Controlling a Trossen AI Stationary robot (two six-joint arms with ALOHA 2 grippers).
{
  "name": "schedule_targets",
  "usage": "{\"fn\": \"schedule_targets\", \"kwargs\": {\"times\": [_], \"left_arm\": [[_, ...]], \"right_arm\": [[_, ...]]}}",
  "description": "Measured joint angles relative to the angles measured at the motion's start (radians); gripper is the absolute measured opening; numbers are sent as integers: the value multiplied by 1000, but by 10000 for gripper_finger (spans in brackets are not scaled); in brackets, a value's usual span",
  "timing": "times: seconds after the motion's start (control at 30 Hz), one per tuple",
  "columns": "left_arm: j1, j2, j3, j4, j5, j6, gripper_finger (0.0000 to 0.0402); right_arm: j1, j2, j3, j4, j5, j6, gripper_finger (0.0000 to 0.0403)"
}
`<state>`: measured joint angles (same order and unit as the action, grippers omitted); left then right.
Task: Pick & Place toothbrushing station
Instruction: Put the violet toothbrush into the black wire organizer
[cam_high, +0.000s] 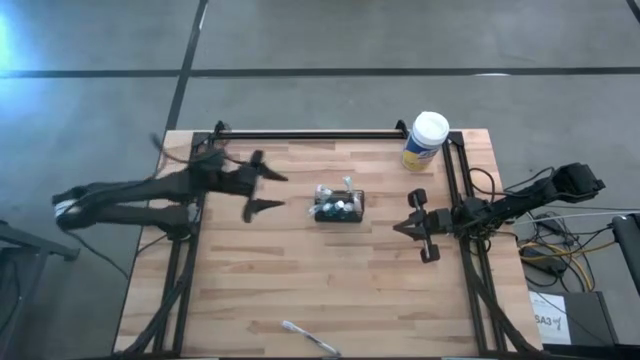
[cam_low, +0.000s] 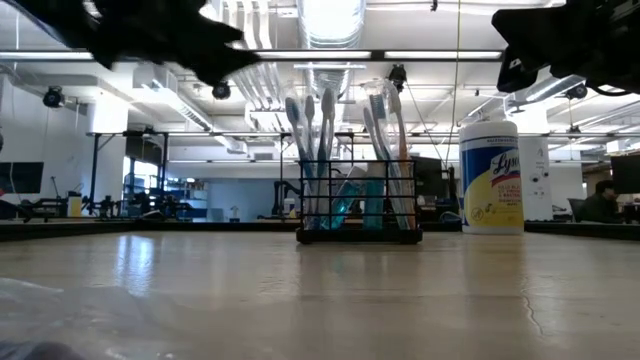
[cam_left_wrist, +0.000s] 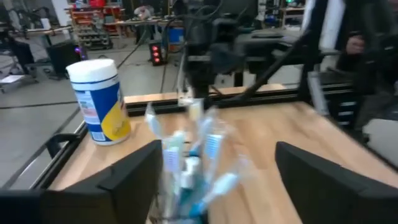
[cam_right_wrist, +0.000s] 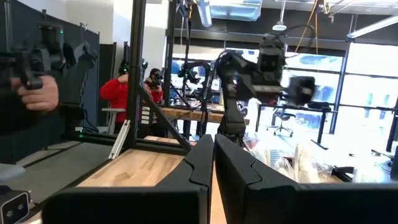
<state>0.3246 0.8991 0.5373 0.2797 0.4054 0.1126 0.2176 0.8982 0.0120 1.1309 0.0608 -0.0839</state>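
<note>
Toothbrushing station (cam_high: 339, 206) sits mid-desk (cam_high: 300, 290), brushes upright; left hand (cam_high: 268, 190) at its 9 o'clock, spread wide, empty; right hand (cam_high: 422, 225) pinched closed at 3; placing looks done.

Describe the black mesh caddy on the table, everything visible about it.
The black mesh caddy is a small rectangular wire-grid holder standing upright near the middle of the wooden table. Several toothbrushes stand in it, heads up, some leaning, with teal handles showing through the mesh. Nothing grips it: the left gripper is open beside it, apart.
</note>
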Motion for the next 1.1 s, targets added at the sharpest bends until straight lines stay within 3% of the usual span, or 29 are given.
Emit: {"fn": "schedule_targets", "kwargs": {"times": [0.1,0.2,0.33,0.4,0.63,0.93,1.1], "left_arm": [[-14,-197,-2,-203,2,-2,266],[-32,-371,-29,-322,-47,-51,188],[-56,-568,-137,-337,-102,-127,54],[-63,-658,-214,-272,-106,-178,16],[-64,-889,-446,-152,-101,-280,5],[-67,-885,-510,-171,-12,-227,3],[-67,-883,-506,-284,-42,-160,4]], "right_arm": [[0,0,0,-4,0,5,12],[0,0,0,-5,0,6,12],[0,0,0,-5,1,6,12],[0,0,0,-4,13,6,12],[0,0,0,-2,21,6,12],[0,2,0,-34,21,105,12],[-1,2,0,-65,80,142,12]]}}
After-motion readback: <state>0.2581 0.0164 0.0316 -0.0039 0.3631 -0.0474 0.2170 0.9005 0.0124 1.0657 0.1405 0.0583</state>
